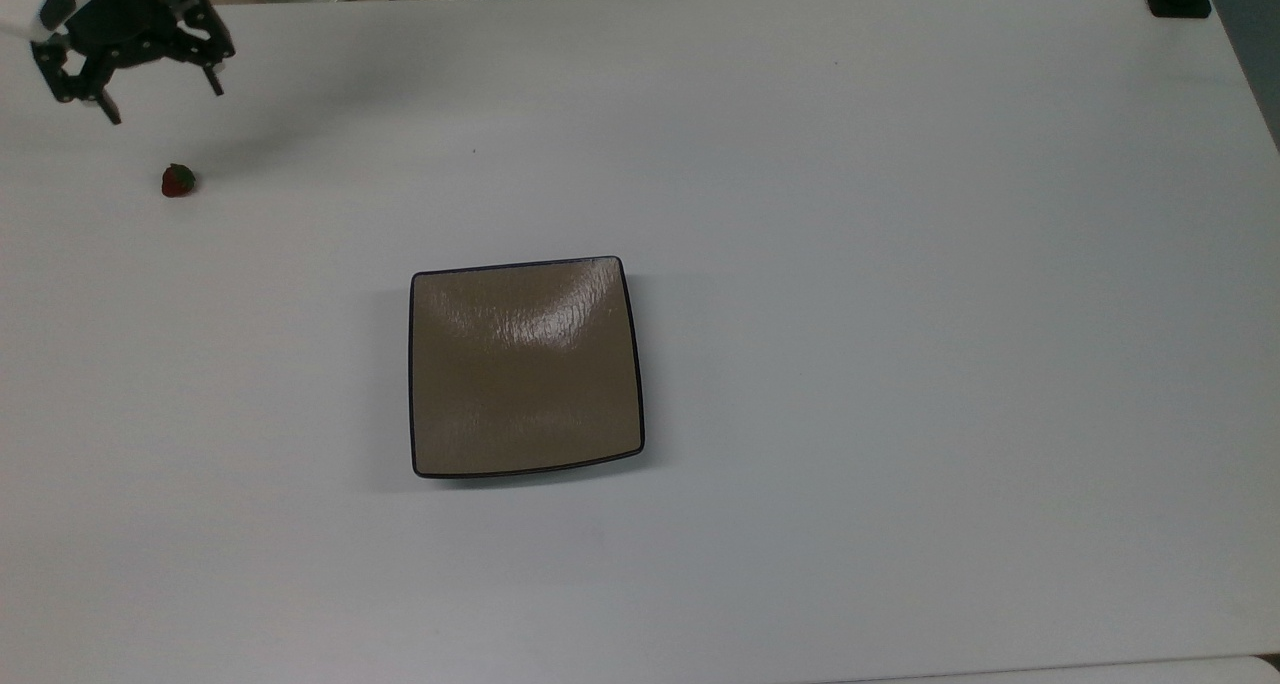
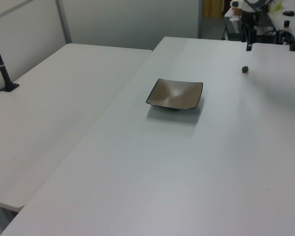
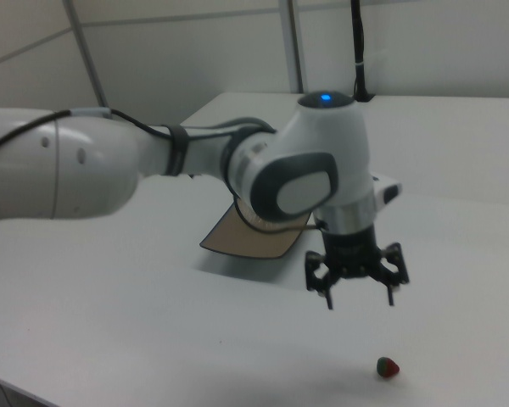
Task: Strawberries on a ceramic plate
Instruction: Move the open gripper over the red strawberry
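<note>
Strawberry [image 1: 178, 180] sits alone on the white table [image 1: 900, 264], near the top view's left edge, well apart from the plate [image 1: 525, 367]. In the right view it [image 3: 388, 366] lies on the table in the foreground; in the left view it [image 2: 245, 69] is a small dark dot far back on the left view's right.

Plate is square, glossy tan-brown with a thin dark rim, bare, near the table's middle [image 2: 175, 94]; the right view has its near part showing, the far part hidden behind the arm [image 3: 195, 161].

Gripper [image 1: 158, 89] hangs above the table, off the surface, up and slightly to the top view's left of the strawberry. Fingers spread wide, pointing down, holding nothing — clearest in the right view [image 3: 359, 297], where it hovers above the berry without touching.

No readable writing or labels anywhere.
</note>
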Tool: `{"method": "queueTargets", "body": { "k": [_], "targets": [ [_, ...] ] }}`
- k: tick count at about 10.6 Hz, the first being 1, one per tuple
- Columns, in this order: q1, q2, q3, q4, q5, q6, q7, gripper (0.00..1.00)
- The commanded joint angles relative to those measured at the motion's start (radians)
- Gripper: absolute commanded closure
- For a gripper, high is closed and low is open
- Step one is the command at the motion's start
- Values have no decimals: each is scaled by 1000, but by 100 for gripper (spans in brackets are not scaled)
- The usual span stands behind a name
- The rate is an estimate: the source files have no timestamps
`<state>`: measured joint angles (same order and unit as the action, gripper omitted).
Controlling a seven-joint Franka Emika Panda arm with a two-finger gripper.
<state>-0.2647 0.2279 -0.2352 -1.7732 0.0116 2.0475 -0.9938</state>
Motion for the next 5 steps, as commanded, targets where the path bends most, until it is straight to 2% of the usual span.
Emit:
{"method": "queueTargets", "body": {
  "k": [1, 5],
  "targets": [
    [-24, 63, -3, -8, -10, 85, -39, 0],
    [-28, 151, -3, -12, -12, 158, -37, 0]
  ]
}}
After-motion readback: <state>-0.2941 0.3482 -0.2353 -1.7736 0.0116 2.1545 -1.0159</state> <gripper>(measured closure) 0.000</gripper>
